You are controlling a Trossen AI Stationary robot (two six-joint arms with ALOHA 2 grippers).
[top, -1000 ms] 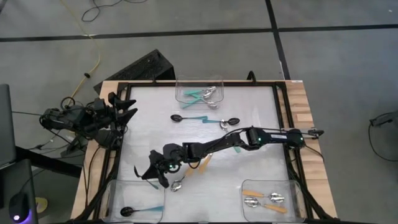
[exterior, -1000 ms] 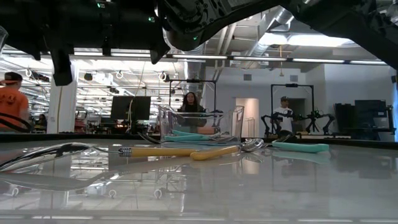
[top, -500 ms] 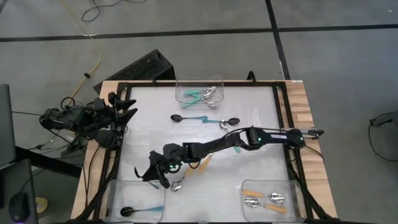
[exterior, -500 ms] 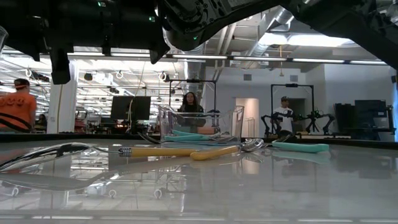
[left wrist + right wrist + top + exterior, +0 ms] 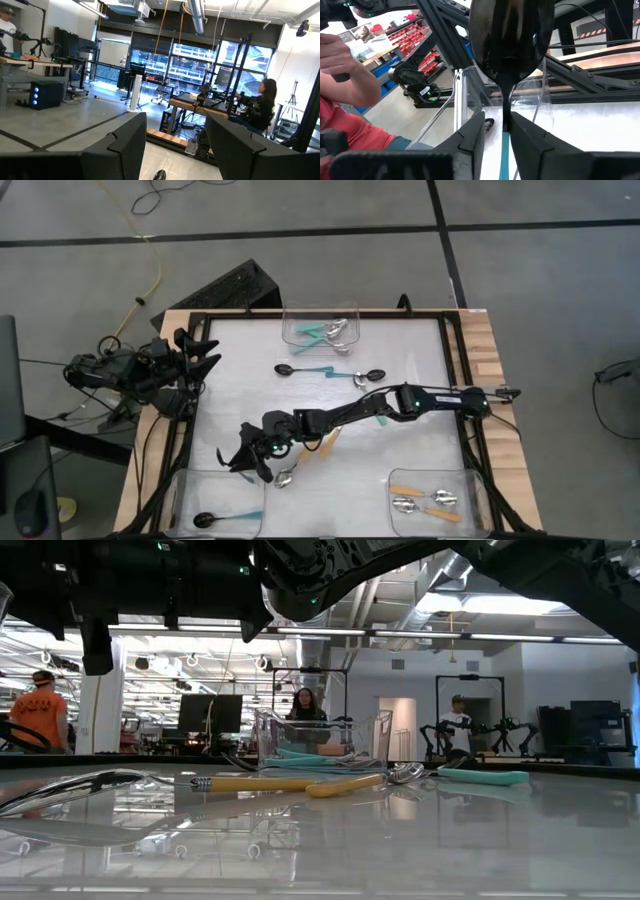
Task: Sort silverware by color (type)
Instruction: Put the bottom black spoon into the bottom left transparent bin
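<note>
Right wrist view shows the right gripper (image 5: pixel 494 131) with a black-bowled, teal-handled spoon (image 5: pixel 507 55) standing between fingers that have begun to part, above the near-left bin (image 5: pixel 215 505). Release looks underway. The left gripper (image 5: pixel 200 358), half spread, waits at the worktop's (image 5: pixel 400 450) left edge.

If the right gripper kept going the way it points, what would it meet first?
Probably the clear bin at the table's near-left corner, where a black spoon lies. The right gripper holds a black-bowled spoon aimed there; depth is unclear.
</note>
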